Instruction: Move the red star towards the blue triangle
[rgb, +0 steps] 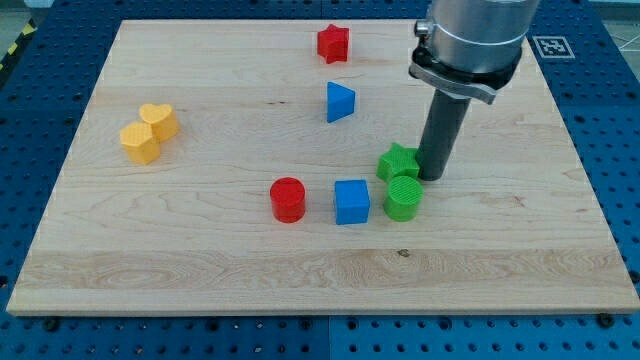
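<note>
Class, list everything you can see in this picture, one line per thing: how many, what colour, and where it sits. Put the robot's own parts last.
red star: 1, red, near the view's top, centre
blue triangle: 1, blue, just below the red star
yellow blocks: 2, yellow, touching, at the view's left; shapes unclear
red cylinder: 1, red, centre, lower half
blue cube: 1, blue, right of the red cylinder
green star: 1, green, right of centre
green cylinder: 1, green, just below the green star
wooden board: 1, light wood, under all blocks
my tip: 1, dark, against the green star's right side
</note>
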